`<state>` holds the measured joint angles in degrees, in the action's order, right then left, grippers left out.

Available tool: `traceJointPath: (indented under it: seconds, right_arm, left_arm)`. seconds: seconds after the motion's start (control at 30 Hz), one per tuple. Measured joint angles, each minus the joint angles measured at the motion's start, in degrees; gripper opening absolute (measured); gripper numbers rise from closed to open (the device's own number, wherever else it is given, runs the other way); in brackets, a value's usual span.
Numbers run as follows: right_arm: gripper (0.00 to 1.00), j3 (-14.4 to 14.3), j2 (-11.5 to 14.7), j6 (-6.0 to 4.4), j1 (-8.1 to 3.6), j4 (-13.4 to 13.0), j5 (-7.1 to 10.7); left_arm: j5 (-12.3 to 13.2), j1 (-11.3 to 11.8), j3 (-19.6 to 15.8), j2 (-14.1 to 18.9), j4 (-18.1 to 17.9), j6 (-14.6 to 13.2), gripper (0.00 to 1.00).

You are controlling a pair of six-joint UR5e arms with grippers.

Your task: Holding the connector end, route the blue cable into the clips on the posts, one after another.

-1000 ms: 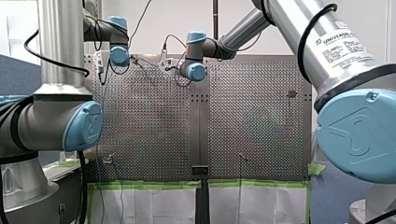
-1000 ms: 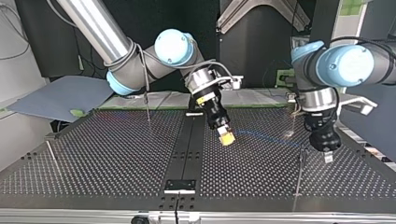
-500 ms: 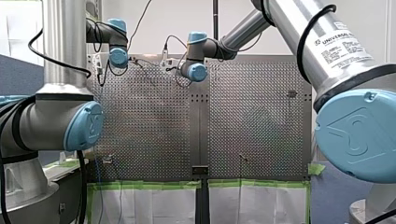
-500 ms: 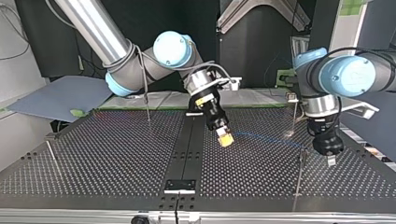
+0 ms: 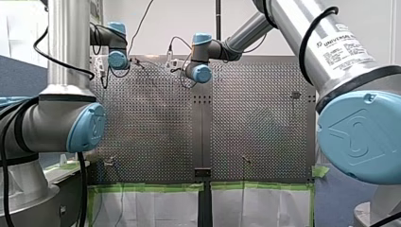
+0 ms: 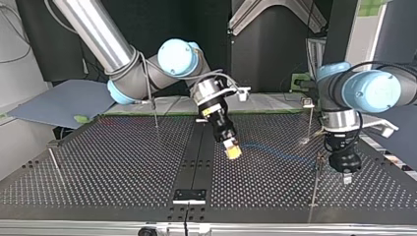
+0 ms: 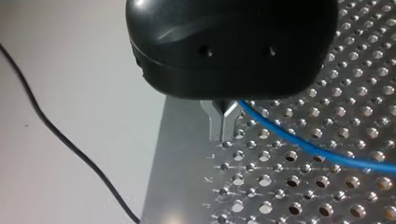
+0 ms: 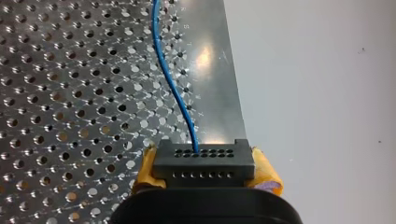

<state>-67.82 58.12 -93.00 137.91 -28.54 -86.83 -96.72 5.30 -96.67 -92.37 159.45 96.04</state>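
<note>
In the right wrist view my right gripper (image 8: 203, 186) is shut with its yellow pads (image 8: 266, 175) on the black connector (image 8: 203, 161). The blue cable (image 8: 170, 84) leaves the connector and runs away over the perforated plate. In the top view my right gripper (image 6: 231, 150) hangs tilted near the table's middle strip. The blue cable (image 6: 275, 152) leads from it towards a thin post (image 6: 314, 184). My left gripper (image 6: 346, 177) hovers just beside that post. Its metal fingers (image 7: 219, 121) are shut, and the blue cable (image 7: 308, 147) passes right by their base. Whether they pinch it is hidden.
More thin posts stand on the perforated table (image 6: 123, 167): one at the back right (image 6: 310, 118), one at the back left (image 6: 155, 110), one at the far left (image 6: 53, 160). A black strip (image 6: 196, 157) runs down the middle. A loose black wire (image 7: 60, 140) lies beyond the plate's edge.
In the top view my right gripper has carried the connector a little left and towards the near edge. My left gripper has moved down and nearer, beside the post.
</note>
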Motion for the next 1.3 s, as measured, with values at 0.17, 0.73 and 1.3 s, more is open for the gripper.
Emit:
traceJointPath:
  seconds: [0.17, 0.73, 1.3]
  right_arm:
    - [0.00, 0.2, -0.1, 0.09, -0.61, -0.1, 0.41]
    - [0.00, 2.3, -2.5, 0.21, -2.41, -0.9, 2.05]
    - [0.00, 3.2, -3.5, 0.09, -4.14, -0.8, 2.86]
  left_arm:
    - [1.7, 1.7, 1.5, -1.4, -0.4, 1.7, 0.00]
    - [5.8, 4.2, 1.8, -4.0, -2.8, 4.5, 0.00]
    - [10.0, 4.4, 1.9, -4.7, -5.4, 8.7, 0.13]
